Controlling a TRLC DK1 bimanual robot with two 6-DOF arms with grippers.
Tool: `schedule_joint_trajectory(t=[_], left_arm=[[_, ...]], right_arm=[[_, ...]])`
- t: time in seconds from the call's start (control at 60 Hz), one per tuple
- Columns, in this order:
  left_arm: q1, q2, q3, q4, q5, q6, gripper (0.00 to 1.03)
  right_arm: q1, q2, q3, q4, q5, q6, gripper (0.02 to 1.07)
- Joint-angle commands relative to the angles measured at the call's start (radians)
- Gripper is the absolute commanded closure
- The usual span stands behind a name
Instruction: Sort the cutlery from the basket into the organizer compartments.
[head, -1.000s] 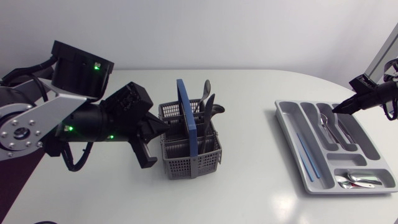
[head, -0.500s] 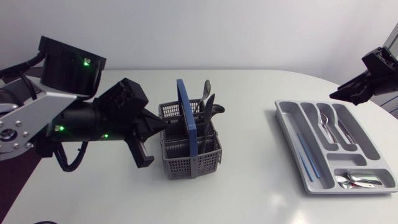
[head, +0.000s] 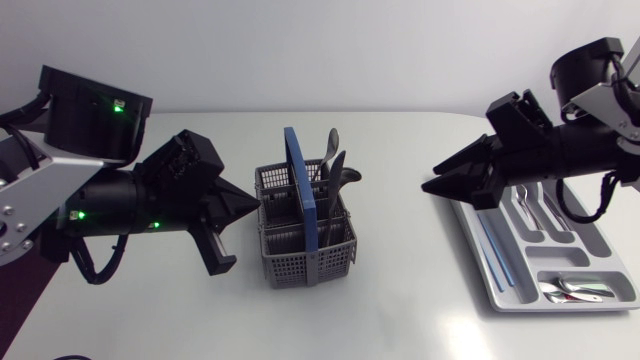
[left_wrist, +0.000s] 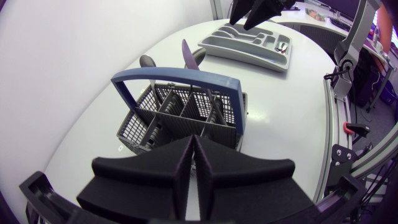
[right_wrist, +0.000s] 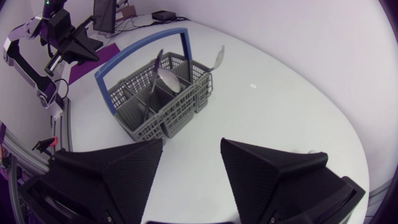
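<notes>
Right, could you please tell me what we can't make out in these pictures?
Head view: the right arm covers the far end of the organizer and its contents.
Head view: mesh walls of the basket hide the lower ends of the cutlery.
Left wrist view: the organizer's contents are too small to identify.
Right wrist view: the right hand blocks whatever lies beneath it.

Robotics lab: left arm (head: 100, 195) and right arm (head: 590, 135) at a white worktable (head: 400, 290).
</notes>
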Motion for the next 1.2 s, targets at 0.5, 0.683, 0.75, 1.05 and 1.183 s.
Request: schedule_joint_trajectory(t=[0.5, 0.683, 0.75, 1.05, 1.183], left_arm=[[0.028, -0.01, -0.039, 0.024, 0.004, -0.01, 0.97], [0.033, -0.009, -0.04, 0.034, 0.004, -0.009, 0.97], [0.033, -0.006, -0.042, 0.039, 0.005, -0.009, 0.97], [0.042, 0.005, -0.051, 0.057, 0.013, -0.009, 0.97], [0.053, 0.007, -0.054, 0.059, 0.025, -0.007, 0.97]], right_arm=[[0.295, 0.088, -0.18, 0.429, 0.031, 0.392, 0.38], [0.328, 0.104, -0.223, 0.527, 0.033, 0.441, 0.39], [0.344, 0.12, -0.223, 0.547, 0.043, 0.457, 0.39], [0.366, 0.216, -0.175, 0.578, 0.08, 0.498, 0.57], [0.364, 0.232, -0.161, 0.581, 0.08, 0.504, 0.56]])
